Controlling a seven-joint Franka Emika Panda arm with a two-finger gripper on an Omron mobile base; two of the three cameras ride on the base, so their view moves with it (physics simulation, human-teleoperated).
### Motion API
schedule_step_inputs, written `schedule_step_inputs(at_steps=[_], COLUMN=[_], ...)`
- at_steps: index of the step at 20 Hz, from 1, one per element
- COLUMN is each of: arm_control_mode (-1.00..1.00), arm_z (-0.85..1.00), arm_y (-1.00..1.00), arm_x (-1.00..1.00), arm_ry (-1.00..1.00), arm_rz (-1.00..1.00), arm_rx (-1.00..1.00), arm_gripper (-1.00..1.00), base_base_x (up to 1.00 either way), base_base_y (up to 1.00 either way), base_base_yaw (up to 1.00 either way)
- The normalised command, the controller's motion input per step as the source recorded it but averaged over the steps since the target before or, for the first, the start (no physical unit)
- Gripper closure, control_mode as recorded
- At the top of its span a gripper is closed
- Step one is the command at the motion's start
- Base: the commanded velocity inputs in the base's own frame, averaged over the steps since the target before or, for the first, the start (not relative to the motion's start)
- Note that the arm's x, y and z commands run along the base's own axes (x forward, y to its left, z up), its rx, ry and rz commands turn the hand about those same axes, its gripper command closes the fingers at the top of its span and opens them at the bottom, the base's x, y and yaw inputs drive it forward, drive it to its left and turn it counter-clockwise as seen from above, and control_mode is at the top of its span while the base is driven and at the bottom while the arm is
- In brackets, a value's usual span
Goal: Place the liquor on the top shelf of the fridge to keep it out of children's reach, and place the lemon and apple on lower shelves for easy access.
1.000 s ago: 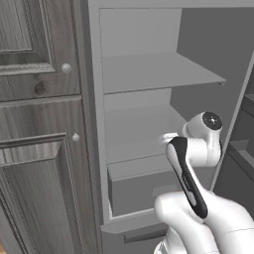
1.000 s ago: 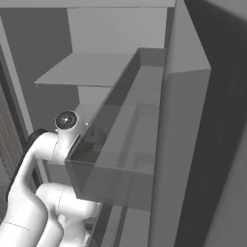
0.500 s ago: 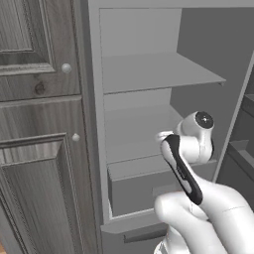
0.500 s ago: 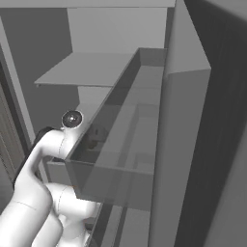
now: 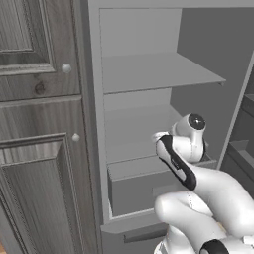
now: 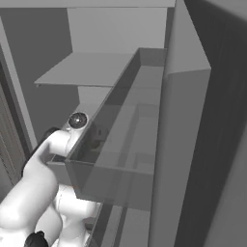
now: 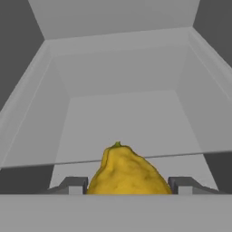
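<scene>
One thing sits in our tool [image 7: 123,186] right now: the lemon [image 7: 128,174]. In the hand view the two dark finger tips [image 7: 72,185] stand on each side of the yellow fruit and press on it, so the tool is pinching the lemon, half way spread around it. The lemon fills the gap between the tips and pokes out a little in front of them, with its small green nub pointing away from us.

We are inside the fridge [image 5: 94,124]. In the left base view our white arm reaches in over one of the lower shelves [image 5: 129,149], well under the top shelf [image 5: 154,72]. In the hand view we see a grey shelf floor and grey walls ahead of the lemon. We cannot tell if the lemon touches the shelf yet; it seems to hang above it.

We think the step in hand is to put the lemon down on this low shelf. To do it well, we should go down slowly until the lemon rests on the flat grey floor. We should stay away from the front edge, because a round lemon can roll off. Then we should spread the tool gently, so we do not push the lemon to the side. After that we should pull straight back, and not bump the shelf above or the door bin [image 6: 120,159] beside our arm.
</scene>
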Motion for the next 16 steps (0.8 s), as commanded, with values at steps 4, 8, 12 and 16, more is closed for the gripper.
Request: schedule_step_inputs(at_steps=[4, 8, 12, 16], arm_control_mode=[-1.0, -1.0, -1.0, -1.0], arm_z=[-0.27, -0.29, -0.25, -0.23], arm_y=[0.0, 0.0, 0.0, 0.0], arm_x=[0.31, 0.32, 0.34, 0.35], arm_ry=[0.0, 0.0, 0.0, 0.0], arm_rz=[0.0, 0.0, 0.0, 0.0], arm_rx=[0.0, 0.0, 0.0, 0.0], arm_gripper=[1.0, 1.0, 1.0, 1.0], base_base_x=[0.0, 0.0, 0.0, 0.0], base_base_y=[0.0, 0.0, 0.0, 0.0], base_base_yaw=[0.0, 0.0, 0.0, 0.0])
